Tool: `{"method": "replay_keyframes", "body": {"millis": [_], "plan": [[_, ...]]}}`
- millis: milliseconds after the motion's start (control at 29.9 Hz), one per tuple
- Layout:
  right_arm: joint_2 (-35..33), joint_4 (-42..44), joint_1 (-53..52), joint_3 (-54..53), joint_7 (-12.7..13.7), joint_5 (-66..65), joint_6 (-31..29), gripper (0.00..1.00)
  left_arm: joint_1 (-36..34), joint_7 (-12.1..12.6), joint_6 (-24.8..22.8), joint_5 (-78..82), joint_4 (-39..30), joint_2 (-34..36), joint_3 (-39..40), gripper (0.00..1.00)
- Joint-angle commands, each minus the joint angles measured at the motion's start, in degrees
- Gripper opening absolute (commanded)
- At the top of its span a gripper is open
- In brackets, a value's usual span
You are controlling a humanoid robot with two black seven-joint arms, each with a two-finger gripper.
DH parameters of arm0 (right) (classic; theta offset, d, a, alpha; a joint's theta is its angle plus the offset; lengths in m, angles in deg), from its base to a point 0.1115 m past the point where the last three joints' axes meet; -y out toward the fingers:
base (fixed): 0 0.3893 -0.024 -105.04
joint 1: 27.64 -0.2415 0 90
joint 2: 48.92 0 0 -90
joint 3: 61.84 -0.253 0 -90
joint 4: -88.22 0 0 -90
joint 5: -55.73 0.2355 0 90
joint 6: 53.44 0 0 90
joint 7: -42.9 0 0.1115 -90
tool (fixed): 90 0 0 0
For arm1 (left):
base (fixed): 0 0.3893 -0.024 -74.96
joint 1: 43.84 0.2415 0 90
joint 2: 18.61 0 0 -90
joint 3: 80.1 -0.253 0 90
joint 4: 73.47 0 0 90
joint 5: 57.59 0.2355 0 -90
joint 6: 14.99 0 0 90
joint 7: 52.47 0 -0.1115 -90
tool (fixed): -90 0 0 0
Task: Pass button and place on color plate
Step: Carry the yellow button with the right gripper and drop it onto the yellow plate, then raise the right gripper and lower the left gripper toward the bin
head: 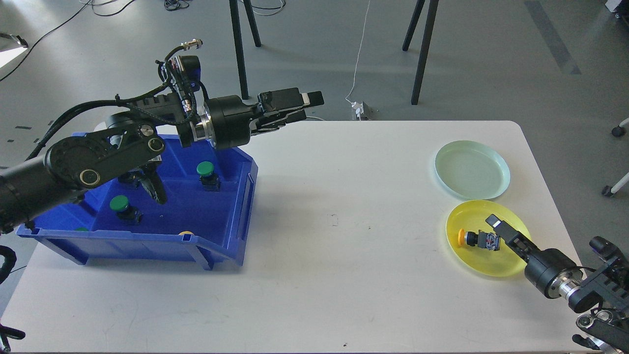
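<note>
Three green buttons point(205, 169) in blue bin point(243, 196)

Lab: grey floor point(491, 49), loose cables point(361, 49), stand legs point(422, 49), white table point(368, 221).

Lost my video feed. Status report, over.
Left end effector empty in the air right of blue bin. Right end effector at yellow button lying on yellow plate; grip unclear. Nothing in the way.
</note>
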Motion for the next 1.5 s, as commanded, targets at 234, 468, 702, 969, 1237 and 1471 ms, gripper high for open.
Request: {"method": "replay_keyframes", "body": {"millis": [234, 468, 702, 969, 1237, 1471], "plan": [[-4.71, -5.23, -0.46, -8.14, 0.00, 14.43, -1.95, 0.74, 0.00, 0.00, 0.00, -0.44, 0.09, 0.00, 0.26, 0.89], [-4.98, -11.93, -9.32, -21.16, 0.00, 29.28, -18.46, 0.74, 0.00, 0.00, -6.20, -11.06, 0.53, 1.32, 2.10, 0.95], [-1.48, -7.90, -20.23, -21.08, 0.00, 50.46, -41.48, 0.76, 5.53, 0.00, -6.20, -18.02, 0.53, 8.08, 13.87, 0.98], [5.47, -2.26, -25.16, -20.90, 0.00, 55.14, -44.64, 0.78, 5.54, 0.00, -6.20, -11.36, -0.26, 22.49, 16.08, 0.99], [6.62, -2.35, -24.55, -20.90, 0.00, 54.88, -44.64, 0.78, 3.16, 0.00, -6.20, 27.19, -11.94, 31.63, 15.38, 0.99], [5.56, -2.61, -22.70, -21.52, 0.00, 54.97, -44.64, 0.78, 3.78, 0.00, -6.20, 59.20, -14.33, 37.00, 11.34, 0.99]]}}
